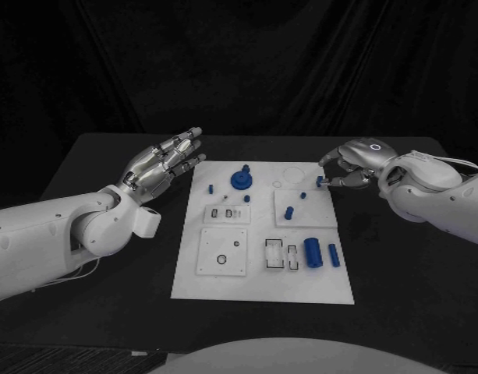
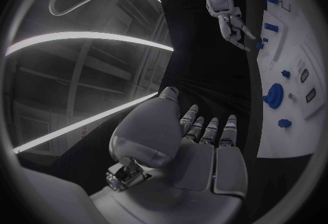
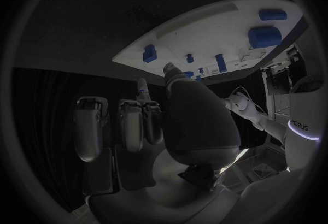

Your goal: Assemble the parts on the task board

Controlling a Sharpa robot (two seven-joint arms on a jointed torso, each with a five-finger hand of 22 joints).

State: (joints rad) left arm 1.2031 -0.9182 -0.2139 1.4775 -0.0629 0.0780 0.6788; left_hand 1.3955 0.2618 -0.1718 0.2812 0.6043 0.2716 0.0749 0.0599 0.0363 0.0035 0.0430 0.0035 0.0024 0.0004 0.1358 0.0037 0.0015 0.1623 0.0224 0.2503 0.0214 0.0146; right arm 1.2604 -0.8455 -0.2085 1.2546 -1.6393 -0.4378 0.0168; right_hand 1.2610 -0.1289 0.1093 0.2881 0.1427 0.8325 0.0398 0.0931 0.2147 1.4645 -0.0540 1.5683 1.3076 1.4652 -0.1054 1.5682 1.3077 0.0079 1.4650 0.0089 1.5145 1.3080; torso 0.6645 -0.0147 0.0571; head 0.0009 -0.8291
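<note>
Nearest you, the white task board point(image 1: 263, 282) lies in the middle of the black table point(image 1: 419, 304), a rectangular plate with square inset panels and small dark slots. Its blue parts include a round knobbed piece point(image 1: 241, 180) at the far end, two cylinders lying point(image 1: 313, 252) near the right edge, and small pegs point(image 1: 289, 211) between. Your left hand point(image 1: 162, 165) hovers just left of the board, fingers spread, holding nothing. Your right hand point(image 1: 349, 165) sits at the board's far right corner, fingertips close to a small blue part point(image 1: 320, 181). Black curtain hangs behind the table. You cannot make out that part's shape.
</note>
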